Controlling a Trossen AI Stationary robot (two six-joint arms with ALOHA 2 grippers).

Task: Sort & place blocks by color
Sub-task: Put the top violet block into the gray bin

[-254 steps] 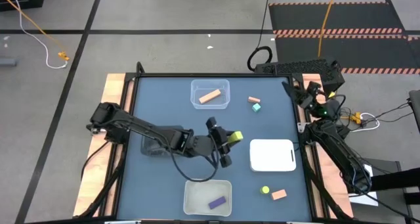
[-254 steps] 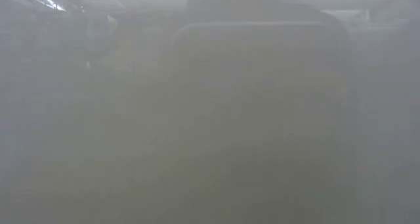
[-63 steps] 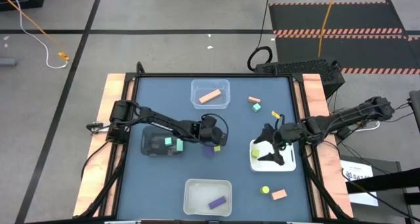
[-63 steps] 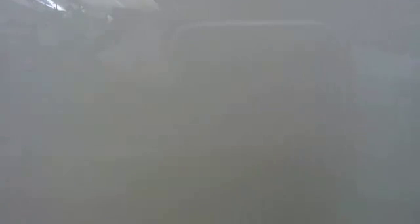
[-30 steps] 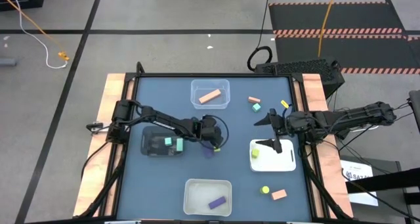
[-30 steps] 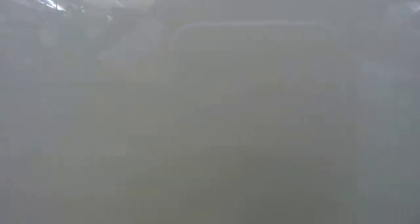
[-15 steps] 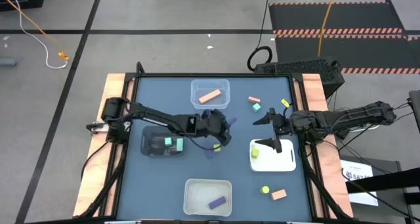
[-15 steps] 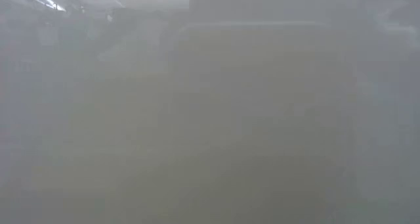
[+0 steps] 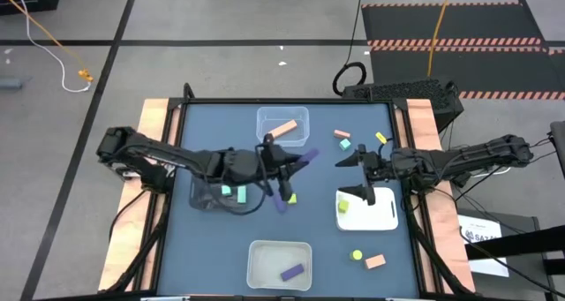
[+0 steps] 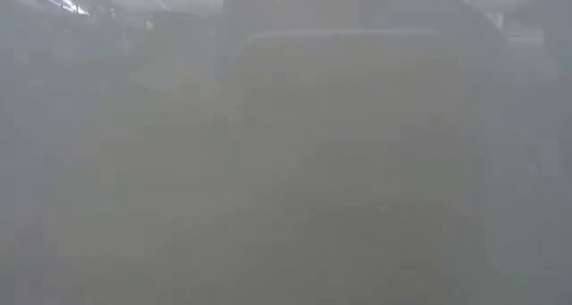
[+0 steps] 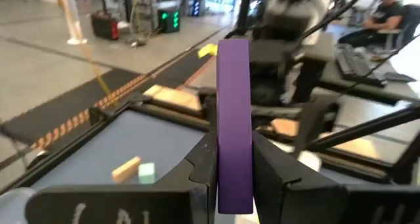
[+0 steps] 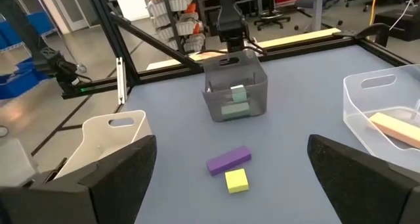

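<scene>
High view: the left gripper (image 9: pixel 296 160) hangs over the middle of the blue table (image 9: pixel 212 248), just in front of the clear bin (image 9: pixel 283 127) that holds an orange bar (image 9: pixel 282 129). Its fingers are clamped on a purple bar (image 9: pixel 306 157) — the left wrist view shows that bar (image 11: pixel 233 119) standing upright between the two dark fingers (image 11: pixel 205 168). Below the gripper, on the table, lie another purple bar (image 9: pixel 281 199) and a yellow-green cube (image 9: pixel 292 198), just beside each other. The black bin (image 9: pixel 210 193) near the left arm holds teal blocks (image 9: pixel 227 191).

The right gripper (image 9: pixel 362 171) sits at the far edge of the white tray (image 9: pixel 375 214), fingers spread wide and holding nothing. In its wrist view the loose purple bar (image 12: pixel 229 159) and yellow-green cube (image 12: pixel 236 180) lie between the open fingers, with the black bin (image 12: pixel 234 92) farther off.

An orange and a teal block (image 9: pixel 342 139) rest near the far right of the table; a round yellow-green piece (image 9: pixel 357 256) and an orange block (image 9: pixel 375 261) lie near the front right. The front off-white bin (image 9: pixel 280 264) holds a purple bar (image 9: pixel 292 271). The low view shows only grey haze.
</scene>
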